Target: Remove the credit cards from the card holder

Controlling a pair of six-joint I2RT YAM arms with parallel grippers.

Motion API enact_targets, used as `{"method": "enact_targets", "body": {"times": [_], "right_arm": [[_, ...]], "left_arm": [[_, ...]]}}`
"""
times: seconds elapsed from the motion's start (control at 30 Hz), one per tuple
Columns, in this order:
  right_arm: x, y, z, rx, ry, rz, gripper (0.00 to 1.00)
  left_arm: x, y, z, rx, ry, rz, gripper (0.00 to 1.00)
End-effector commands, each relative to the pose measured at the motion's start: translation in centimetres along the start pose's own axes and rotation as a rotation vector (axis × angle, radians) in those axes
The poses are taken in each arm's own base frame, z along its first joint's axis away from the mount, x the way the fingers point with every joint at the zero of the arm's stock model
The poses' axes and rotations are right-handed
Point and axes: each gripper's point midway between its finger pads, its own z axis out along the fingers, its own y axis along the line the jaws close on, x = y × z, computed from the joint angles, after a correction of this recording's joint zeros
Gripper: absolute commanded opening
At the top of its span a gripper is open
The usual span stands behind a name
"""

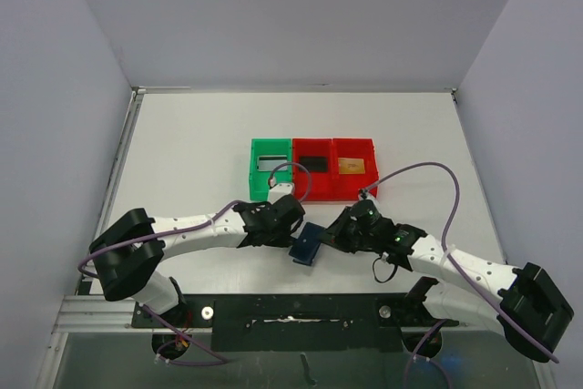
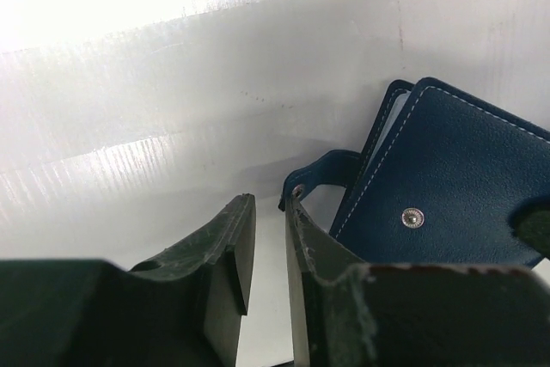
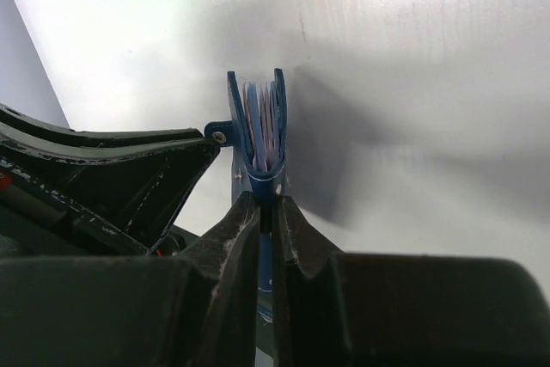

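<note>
Right gripper (image 3: 267, 205) clamping card holder (image 3: 258, 131) by near edge. Holder sticking out straight ahead of fingertips, covers gaping slightly. Credit cards (image 3: 265, 113) sitting inside between covers, only edges showing. Left gripper (image 2: 271, 212) hovering just beside holder, jaws narrowly apart, gripping nothing. Strap (image 2: 325, 168) end at tip of one finger. Green bin (image 1: 258, 166) and red bins (image 1: 314, 192) lying beyond both grippers.

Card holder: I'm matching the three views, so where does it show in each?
Top: card holder at centre, between the arms.
Left wrist: it fills the right side, snap face showing.
Right wrist: it stands edge-on at centre, pinched by the right jaws.
Shared landmark: its strap, in both wrist views.
</note>
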Motion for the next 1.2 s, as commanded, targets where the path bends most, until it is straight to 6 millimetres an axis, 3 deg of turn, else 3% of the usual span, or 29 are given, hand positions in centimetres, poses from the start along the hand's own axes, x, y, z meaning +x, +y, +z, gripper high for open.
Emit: {"method": "enact_targets", "body": {"times": [0.0,0.23,0.43,0.6,0.67,0.8,0.9,1.0,1.17], "right_arm": [[-0.3,0.3,-0.4,-0.024,-0.005,-0.013,0.0],[0.0,-1.1,-0.3,0.013,0.007,-0.016,0.0],[0.2,-1.8,0.2,0.033,0.027,-0.028,0.06],[-0.6,-2.7,0.2,0.099,0.025,-0.061,0.23],[-1.1,-2.8,0.1,0.114,0.014,-0.072,0.37],[-1.8,-3.3,-0.4,0.175,-0.008,-0.11,0.6],[-2.2,-2.7,-0.7,0.186,-0.004,-0.141,0.64],[-2.0,-1.7,-0.8,0.157,0.016,-0.16,0.63],[-0.9,0.0,-0.4,0.082,0.06,-0.149,0.61]], "left_arm": [[-0.8,-1.3,0.0,0.064,-0.032,-0.013,0.23],[-0.7,-4.0,0.1,0.216,-0.019,-0.022,0.28],[-0.6,-4.0,0.1,0.218,-0.01,-0.021,0.17],[-0.2,-4.1,0.0,0.243,0.001,-0.012,0.07],[-0.1,-4.1,0.0,0.246,0.002,-0.011,0.01],[0.0,-4.0,-0.3,0.248,0.002,-0.028,0.0],[0.1,-3.9,-0.4,0.264,-0.005,-0.04,0.0],[0.4,-3.9,-0.2,0.269,0.0,-0.044,0.07],[0.1,-4.4,-0.1,0.281,-0.006,-0.044,0.31]]}}
